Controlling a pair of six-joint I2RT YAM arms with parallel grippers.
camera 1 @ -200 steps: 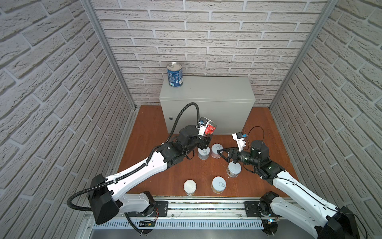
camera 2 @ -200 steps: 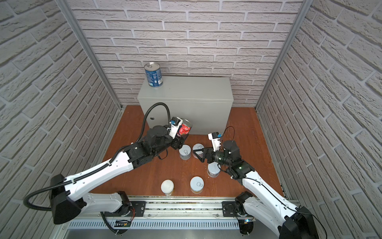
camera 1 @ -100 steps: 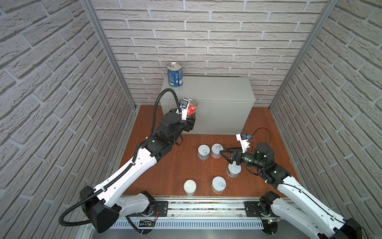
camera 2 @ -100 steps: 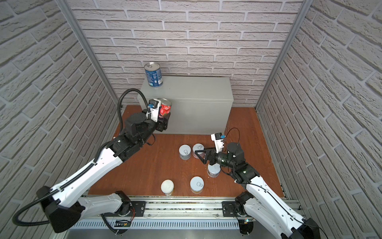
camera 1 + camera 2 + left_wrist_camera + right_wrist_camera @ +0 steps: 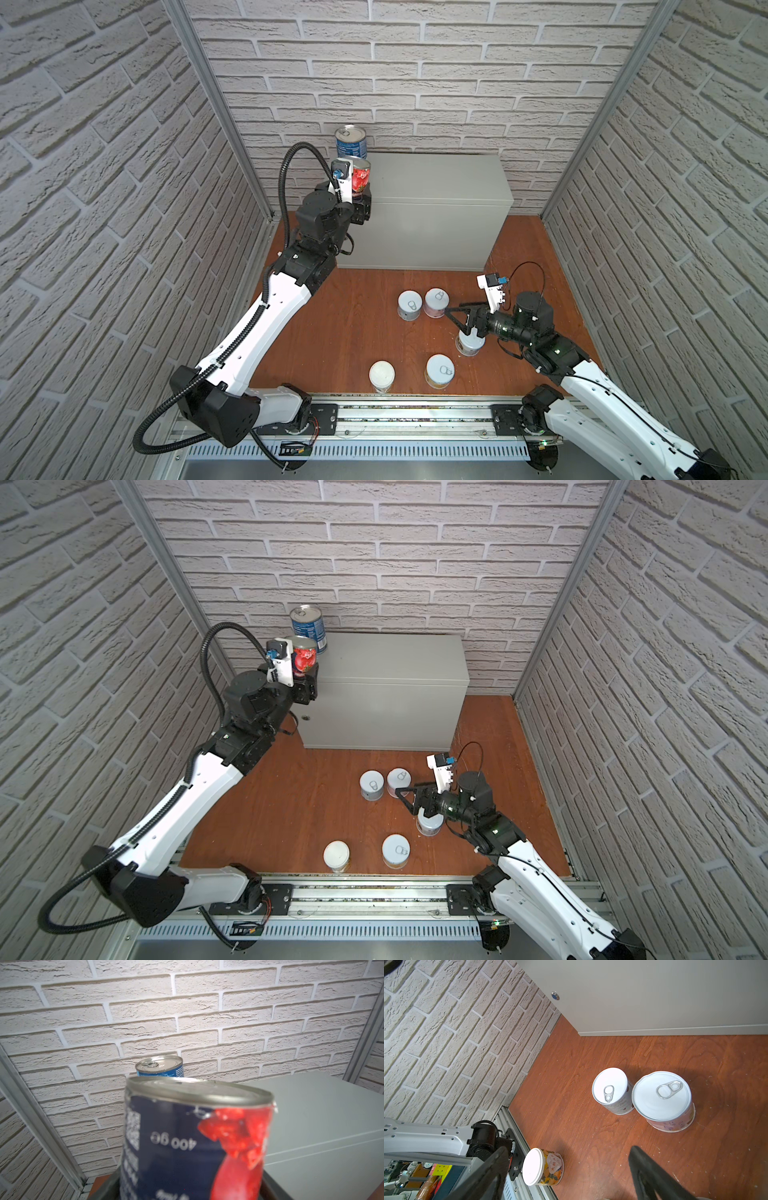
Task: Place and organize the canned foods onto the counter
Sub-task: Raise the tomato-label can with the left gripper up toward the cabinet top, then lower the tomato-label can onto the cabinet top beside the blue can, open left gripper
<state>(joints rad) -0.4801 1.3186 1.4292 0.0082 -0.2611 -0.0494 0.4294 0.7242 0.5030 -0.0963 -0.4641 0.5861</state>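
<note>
Now, entry for this moment. The left gripper (image 5: 360, 196) is clamped on the tomato can (image 5: 361, 176), its jaws set against the can's lower sides. The can is upright, leaning slightly, at the left front corner of the counter (image 5: 436, 178). Its base is hidden, so I cannot tell whether it touches the top. From the left wrist view the tomato can (image 5: 195, 1138) fills the foreground: dark label, red fruit, print upside down.

The blue can (image 5: 350, 142) stands upright on the counter's back left corner, just behind the held can and against the brick wall. Both top views agree on this: blue can (image 5: 308, 623), tomato can (image 5: 304, 659).

The right gripper (image 5: 455, 320) is low over the floor (image 5: 353, 324), jaws spread wide with nothing between them. Its tips point toward the pink can (image 5: 436, 302) but stand apart from it.

Five short cans are on the floor, all upright:
- pale blue can (image 5: 409, 305), touching or just beside the pink can
- second pale blue can (image 5: 469, 345), partly hidden under the right gripper
- ring-pull yellow can (image 5: 439, 371), near the front rail
- plain-lid yellow can (image 5: 381, 376), left of the ring-pull one and apart from it

The right wrist view shows the paired cans (image 5: 610, 1091) (image 5: 662, 1099) ahead of the open fingers (image 5: 645, 1169).
</note>
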